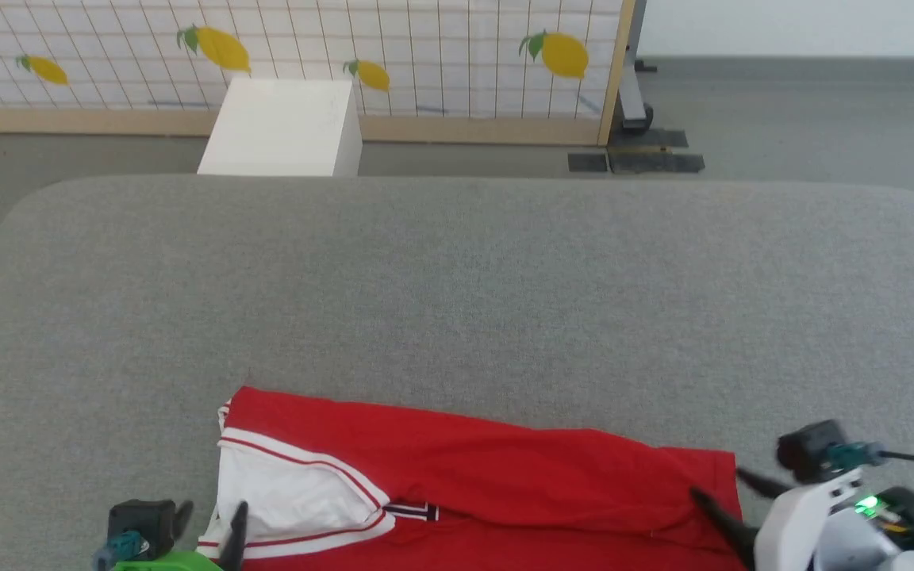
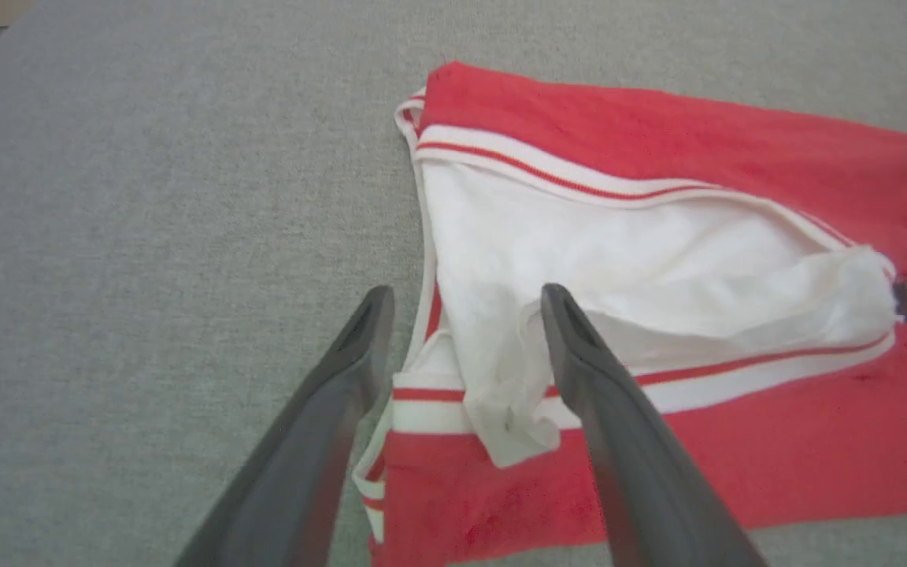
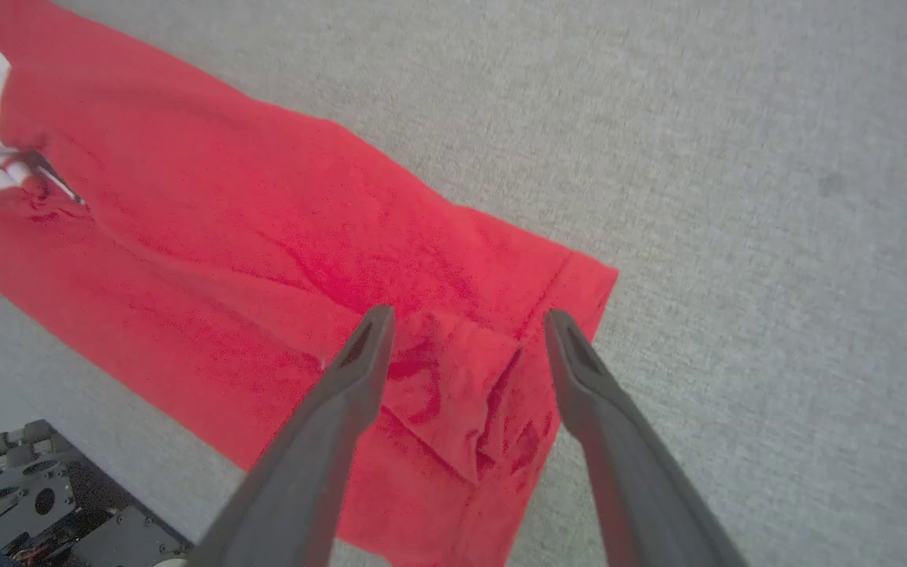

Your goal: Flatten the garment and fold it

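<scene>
The garment is lying on the grey fabric-covered table as one long, narrow red band. Its long axis is running crosswise from the left gripper to the right gripper, so each gripper is meeting one end of it. The far edge is slanting a little, sitting farther out ahead of the left gripper than ahead of the right.

The sleeve end is pointing toward the left gripper. In the left wrist view the white sleeve with its red-white striped trim is spreading out just beyond the fingertips. A puckered flap of white cloth is lying between the two dark fingers. The left gripper is standing with its jaws spread apart, clamping nothing. A scrap of black white-outlined lettering is peeking out past the sleeve, on the side away from that gripper.

The plain red hem end is pointing toward the right gripper. A small raised fold of red cloth is sitting between its fingers. These jaws are also standing wide apart, holding nothing. Bare grey table is stretching away beyond its fingertips.

Well ahead of both grippers, past the table's far edge, a white box is standing on the floor against a lemon-printed panel. Whether it is holding anything cannot be told.
</scene>
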